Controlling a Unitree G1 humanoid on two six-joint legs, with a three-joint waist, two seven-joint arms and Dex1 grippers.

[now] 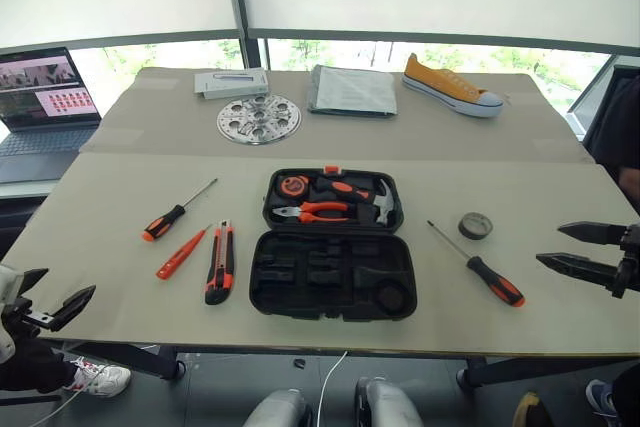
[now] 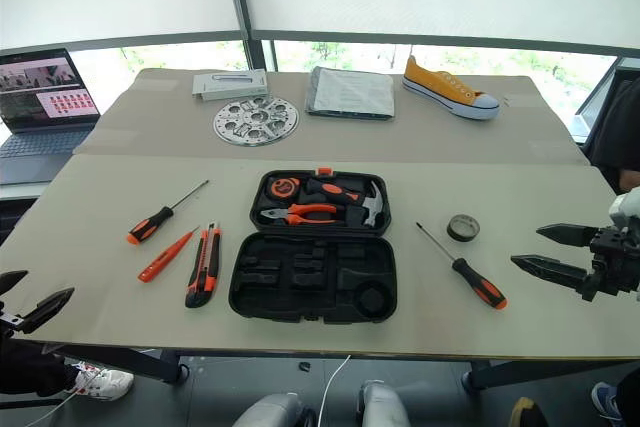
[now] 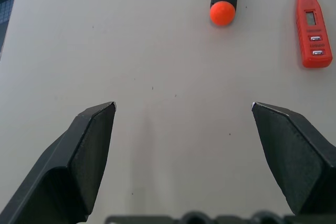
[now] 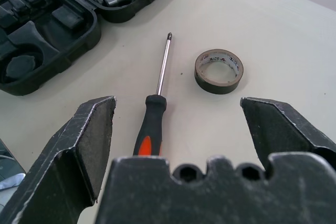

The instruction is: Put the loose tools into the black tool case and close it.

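The black moulded plastic tool case [image 1: 333, 275] lies open at the centre of the beige table [image 1: 120, 187], with orange-handled pliers [image 1: 312, 211] and a hammer [image 1: 381, 202] in its far half. Left of it lie a black-and-orange-handled screwdriver [image 1: 176, 212], a slim all-orange screwdriver [image 1: 181, 254] and an orange-black utility knife [image 1: 220, 263]; right of it lie a second black-and-orange screwdriver [image 1: 478, 265] and a small dark grey tape roll [image 1: 475, 226]. The left gripper [image 1: 45, 305] at lower left and the right gripper [image 1: 572, 249] at the right edge both hover spread wide, holding nothing.
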